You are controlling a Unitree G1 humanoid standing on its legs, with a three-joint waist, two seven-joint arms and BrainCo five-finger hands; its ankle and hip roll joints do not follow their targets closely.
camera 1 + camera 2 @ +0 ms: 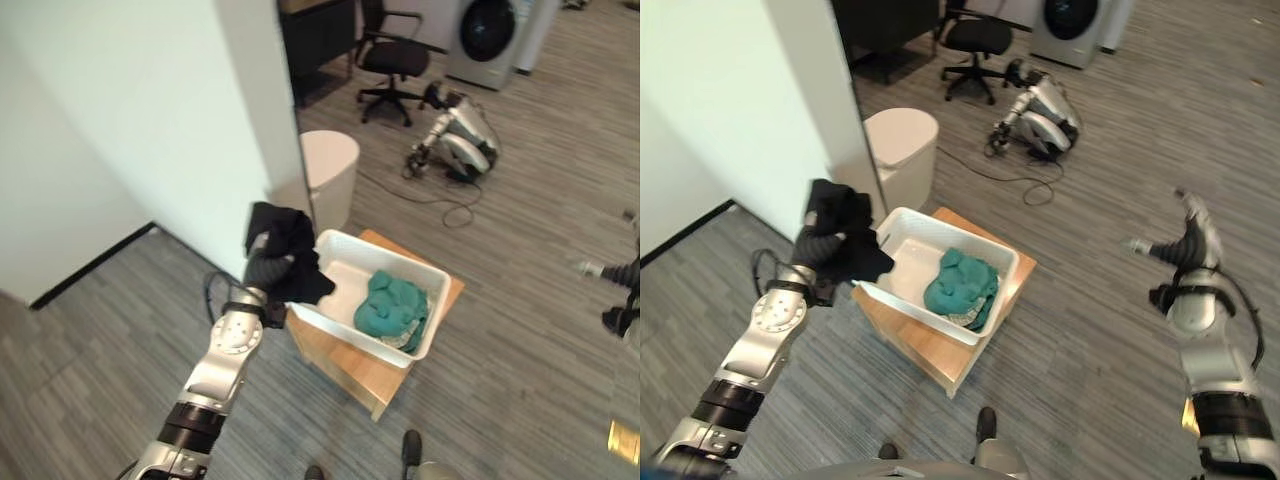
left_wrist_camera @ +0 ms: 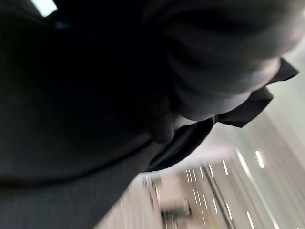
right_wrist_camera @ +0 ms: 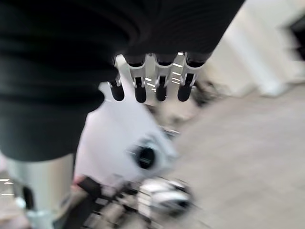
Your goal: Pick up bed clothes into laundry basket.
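Right eye view: the left hand (image 1: 820,243) is holding a black garment (image 1: 848,240), fingers buried in its folds, so their closure cannot be told; the cloth is hanging over the rim of the white laundry basket (image 1: 980,312) at its 9 o'clock. Being soft, light and limp, it is likely best bunched at mid-fold. A teal garment (image 1: 960,282) is lying inside. The right hand (image 1: 1185,248), fingers straight, is hovering well apart at 3 o'clock.

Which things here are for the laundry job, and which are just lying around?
For the job:
black garment, bunched in the left hand
white laundry basket on a wooden stand
teal clothes inside the basket

Just around:
white bin
office chair
washing machine
right hand, open and empty
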